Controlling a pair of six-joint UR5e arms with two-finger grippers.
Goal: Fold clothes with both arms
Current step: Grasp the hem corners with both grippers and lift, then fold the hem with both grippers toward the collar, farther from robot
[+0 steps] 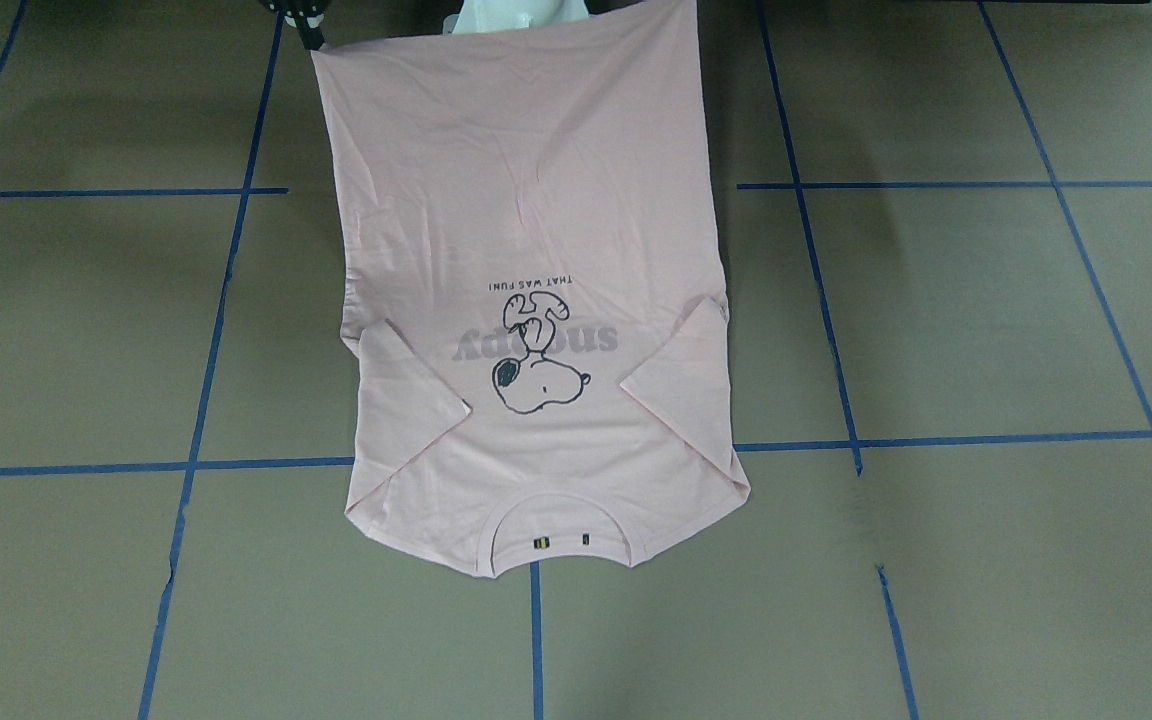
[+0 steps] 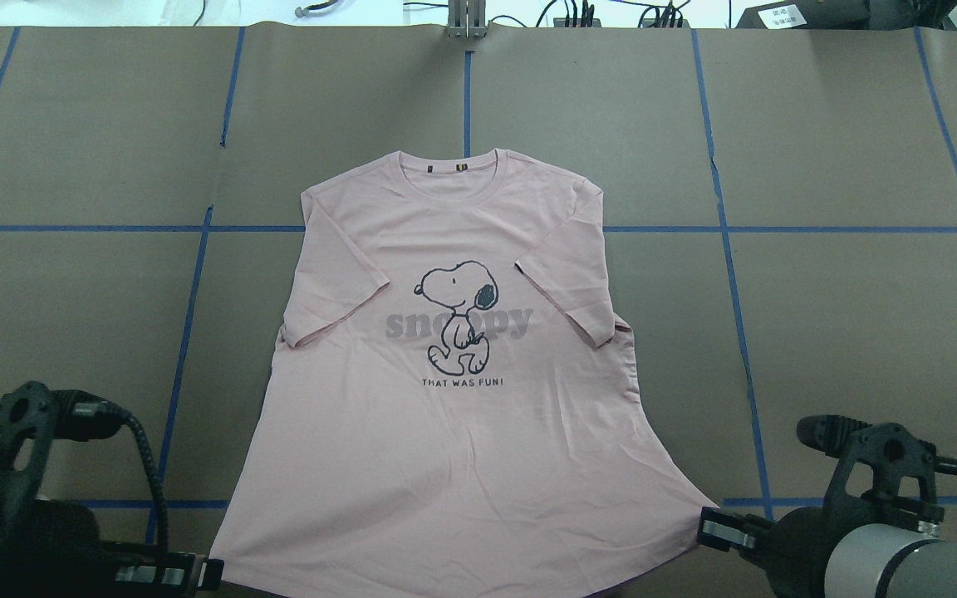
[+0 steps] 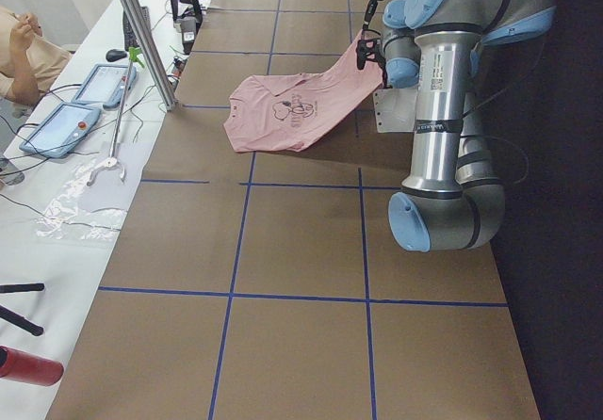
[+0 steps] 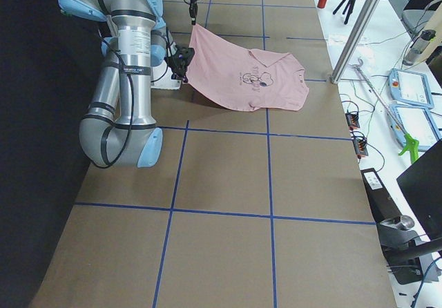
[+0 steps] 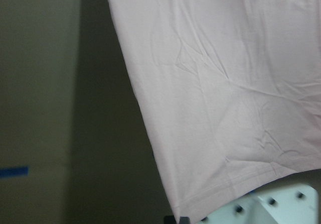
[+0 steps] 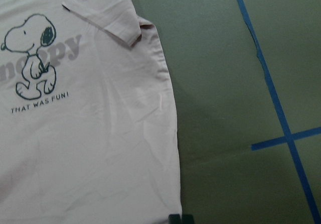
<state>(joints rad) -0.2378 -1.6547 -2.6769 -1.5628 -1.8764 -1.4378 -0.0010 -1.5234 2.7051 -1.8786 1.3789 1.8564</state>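
Pale pink T-shirt (image 2: 462,432) first: spread print-up on the bench (image 2: 861,332), collar (image 2: 453,166) at the far end and flat down, both sleeves (image 2: 337,282) turned in over the chest, hem (image 5: 241,184) raised at its two near corners. Pinched at one corner by the left fingers (image 2: 211,573) and at the other by the right fingers (image 2: 707,527), each pair closed on cloth. Looks like the opening of a hem-to-collar fold: gripped and lifted, not yet laid over. Calls next, at a guess, for carrying both corners forward together, level and at an even pace, keeping the hem taut, then setting it down near the collar without dragging the far end or disturbing the sleeves. Now across the views. Reads almost flat from overhead, with hardly a hint of lift. Shows plainly from either bench end as a ramp, hem up in the air at the robot's end and sloping down to the collar on the bench. Loses the fingers almost wholly in the front-facing view, but gives the neck labels (image 1: 539,543) and the sleeve folds squarely. Gets in close through the wrist cameras: creases and stitched hem edge on the left, print (image 6: 35,58) and one sleeve on the right, fingertips barely peeking in at the bottom rim.
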